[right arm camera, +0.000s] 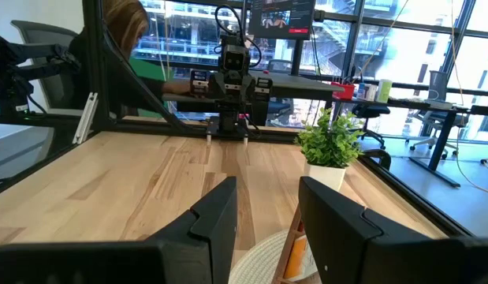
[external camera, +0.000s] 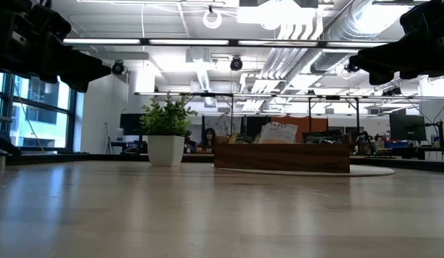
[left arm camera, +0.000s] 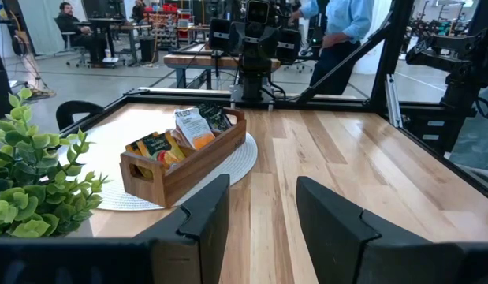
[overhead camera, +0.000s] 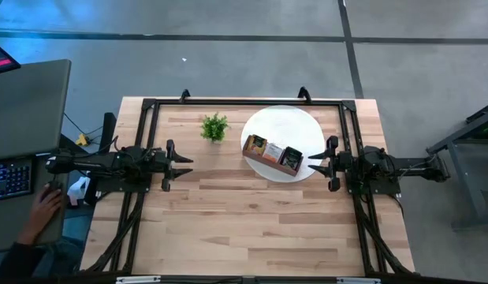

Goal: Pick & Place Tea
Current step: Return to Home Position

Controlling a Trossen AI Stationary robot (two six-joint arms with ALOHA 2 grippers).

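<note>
The left gripper was held above the left edge of the counter, pointing inward. Its fingers stood apart with a clear gap and nothing between them. The right gripper was held above the right edge, facing the left one. Its fingers were likewise parted and empty. The low view showed both arms raised well clear of the counter surface. Seen from above, the right gripper's tips lay near one end of the wooden tray, while the left gripper was well apart from it. The tray lay at a slant on a round white mat toward the far right part of the counter. The tea sachets stood on edge inside the tray's compartments, yellow-orange ones at the end nearer the plant, pale ones in the middle and dark ones at the end nearer the right gripper. Their number could not be told. A small potted plant stood on the counter just beside the mat, on its left.
</note>
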